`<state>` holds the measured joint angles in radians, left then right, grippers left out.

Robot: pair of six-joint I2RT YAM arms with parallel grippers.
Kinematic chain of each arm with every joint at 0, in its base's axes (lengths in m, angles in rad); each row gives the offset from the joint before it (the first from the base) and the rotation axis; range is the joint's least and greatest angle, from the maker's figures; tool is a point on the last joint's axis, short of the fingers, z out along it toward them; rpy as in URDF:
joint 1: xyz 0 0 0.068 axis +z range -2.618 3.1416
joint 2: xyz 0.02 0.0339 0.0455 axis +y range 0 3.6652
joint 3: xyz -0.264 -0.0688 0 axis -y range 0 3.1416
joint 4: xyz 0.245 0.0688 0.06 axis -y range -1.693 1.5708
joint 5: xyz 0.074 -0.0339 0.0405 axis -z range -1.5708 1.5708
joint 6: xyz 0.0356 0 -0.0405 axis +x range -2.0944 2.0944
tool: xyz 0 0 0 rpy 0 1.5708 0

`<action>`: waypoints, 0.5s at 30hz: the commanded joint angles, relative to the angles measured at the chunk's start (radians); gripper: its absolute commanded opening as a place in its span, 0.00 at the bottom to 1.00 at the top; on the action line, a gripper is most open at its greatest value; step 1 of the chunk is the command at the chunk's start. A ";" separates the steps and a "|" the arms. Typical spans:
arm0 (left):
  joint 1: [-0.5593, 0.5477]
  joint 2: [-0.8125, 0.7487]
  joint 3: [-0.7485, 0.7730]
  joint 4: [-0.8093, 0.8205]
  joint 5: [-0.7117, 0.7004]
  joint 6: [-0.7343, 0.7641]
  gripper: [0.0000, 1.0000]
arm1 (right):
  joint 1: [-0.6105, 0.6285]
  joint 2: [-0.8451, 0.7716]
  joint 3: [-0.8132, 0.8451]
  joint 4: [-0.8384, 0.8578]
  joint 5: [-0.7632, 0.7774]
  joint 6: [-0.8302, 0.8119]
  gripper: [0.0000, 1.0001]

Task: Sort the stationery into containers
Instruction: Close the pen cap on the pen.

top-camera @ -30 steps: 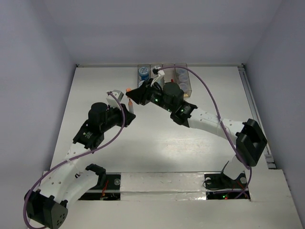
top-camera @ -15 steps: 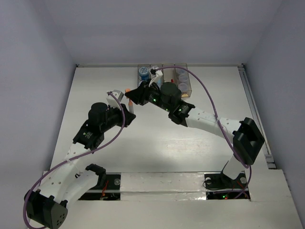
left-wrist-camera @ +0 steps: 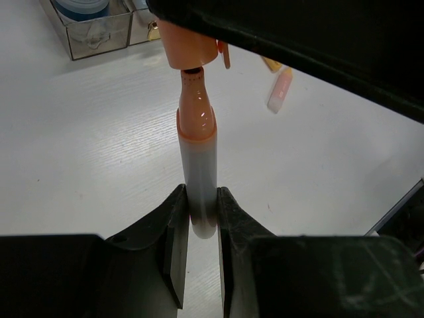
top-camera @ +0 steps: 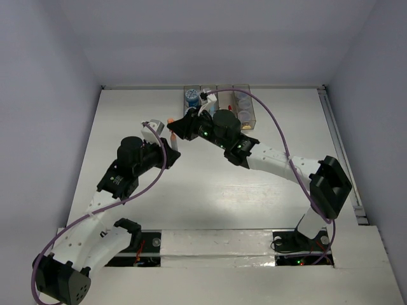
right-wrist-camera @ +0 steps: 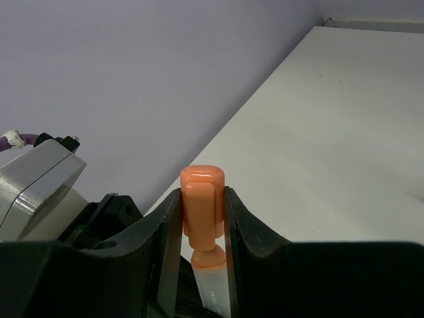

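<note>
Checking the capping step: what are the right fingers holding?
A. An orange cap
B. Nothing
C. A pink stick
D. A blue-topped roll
A: the right wrist view shows the right fingers clamped on the cap, at the tip of the marker gripped by the left fingers.

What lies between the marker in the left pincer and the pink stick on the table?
Nothing. In the left wrist view, only bare white table shows between the marker and the pink stick.

no readable text, no labels, brands, numbers or signs anywhere
</note>
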<state>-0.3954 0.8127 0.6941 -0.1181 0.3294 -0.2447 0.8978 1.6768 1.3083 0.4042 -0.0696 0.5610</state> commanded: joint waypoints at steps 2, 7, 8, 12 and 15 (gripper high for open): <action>0.015 -0.021 0.033 0.034 -0.004 0.002 0.00 | 0.018 -0.008 0.025 0.021 0.028 -0.029 0.00; 0.015 -0.027 0.033 0.034 -0.007 0.001 0.00 | 0.027 0.004 0.022 0.015 0.043 -0.041 0.00; 0.015 -0.029 0.033 0.035 -0.006 0.001 0.00 | 0.036 0.004 0.020 0.013 0.045 -0.041 0.00; 0.024 -0.030 0.031 0.037 -0.007 -0.001 0.00 | 0.036 0.000 0.000 0.024 0.056 -0.047 0.00; 0.024 -0.033 0.031 0.035 -0.009 -0.002 0.00 | 0.046 -0.005 -0.009 0.027 0.062 -0.058 0.00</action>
<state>-0.3782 0.8001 0.6941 -0.1177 0.3248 -0.2447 0.9310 1.6775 1.3075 0.3939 -0.0315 0.5308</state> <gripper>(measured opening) 0.146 0.327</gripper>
